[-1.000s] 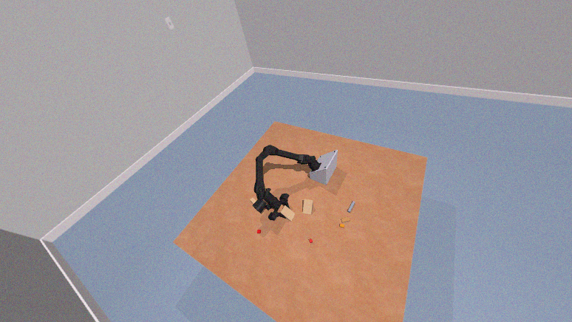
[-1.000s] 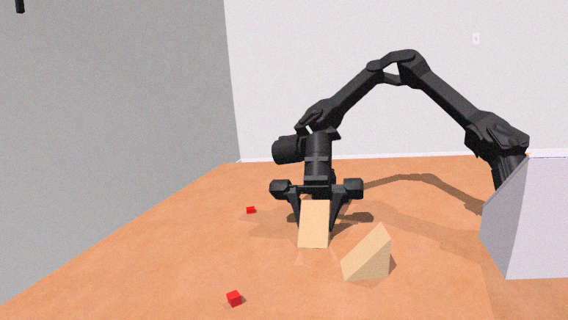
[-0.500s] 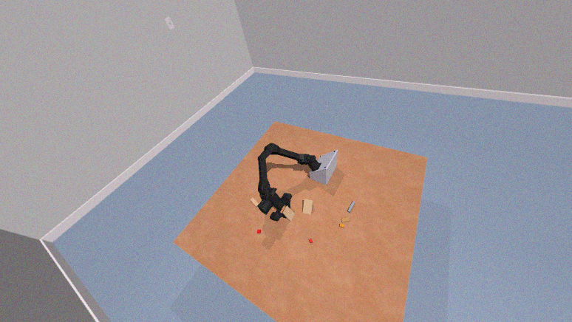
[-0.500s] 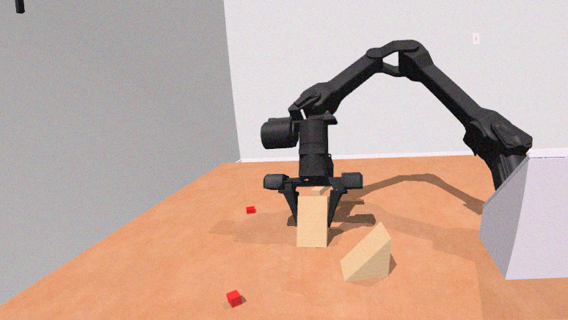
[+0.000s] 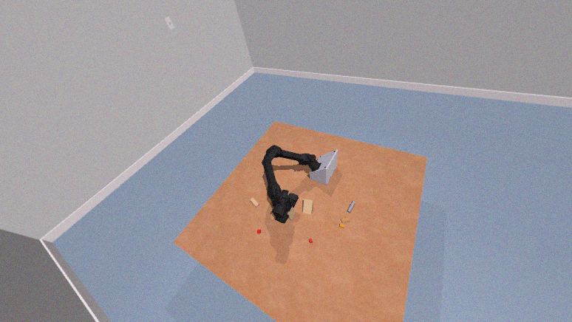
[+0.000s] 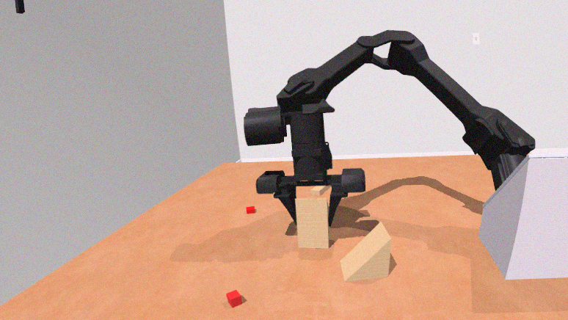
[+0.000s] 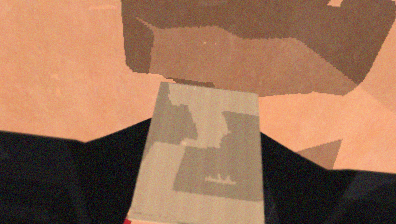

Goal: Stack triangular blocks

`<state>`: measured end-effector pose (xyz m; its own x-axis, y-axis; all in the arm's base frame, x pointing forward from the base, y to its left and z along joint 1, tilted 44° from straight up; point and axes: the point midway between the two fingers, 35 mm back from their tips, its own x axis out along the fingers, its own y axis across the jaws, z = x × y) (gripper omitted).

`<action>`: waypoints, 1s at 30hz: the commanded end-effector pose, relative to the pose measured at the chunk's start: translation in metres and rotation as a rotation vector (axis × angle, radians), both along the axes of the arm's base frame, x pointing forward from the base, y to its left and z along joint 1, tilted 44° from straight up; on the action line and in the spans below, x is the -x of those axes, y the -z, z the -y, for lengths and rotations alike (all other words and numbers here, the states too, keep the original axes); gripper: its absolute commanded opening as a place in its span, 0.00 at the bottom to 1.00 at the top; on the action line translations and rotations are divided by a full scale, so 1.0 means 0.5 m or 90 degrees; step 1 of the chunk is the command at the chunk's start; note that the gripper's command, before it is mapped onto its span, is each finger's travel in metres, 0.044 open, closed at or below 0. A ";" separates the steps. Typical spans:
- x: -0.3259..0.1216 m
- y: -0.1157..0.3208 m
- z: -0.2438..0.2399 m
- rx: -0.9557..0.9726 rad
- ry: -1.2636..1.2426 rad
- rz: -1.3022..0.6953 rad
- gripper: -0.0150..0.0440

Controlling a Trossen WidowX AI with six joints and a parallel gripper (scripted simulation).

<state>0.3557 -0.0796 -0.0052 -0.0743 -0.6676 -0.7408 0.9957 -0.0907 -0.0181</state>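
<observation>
Two red cubes [image 6: 234, 298] [image 6: 250, 209] lower left and mid-left of exterior view. Grey box [image 6: 524, 218] at right edge. Top view: grey cylinder [image 5: 351, 206], small orange bits [image 5: 343, 222], tan block [image 5: 253, 201] left of centre.

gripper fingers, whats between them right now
One triangular block is clamped between the fingers of the gripper; the exterior view shows it, bottom edge near the table.

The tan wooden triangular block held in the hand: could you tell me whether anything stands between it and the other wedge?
Nothing visible does. The held tan block and the free tan wedge are separated only by bare brown table.
</observation>
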 end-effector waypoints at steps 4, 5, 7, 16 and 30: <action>-0.005 0.013 -0.025 0.117 -0.002 -0.007 0.25; -0.005 0.015 -0.027 0.127 -0.002 -0.008 0.25; -0.005 0.019 -0.032 0.154 -0.003 -0.011 0.25; -0.007 0.044 -0.057 0.305 -0.005 -0.024 0.25; -0.002 0.053 -0.062 0.351 -0.004 -0.038 0.61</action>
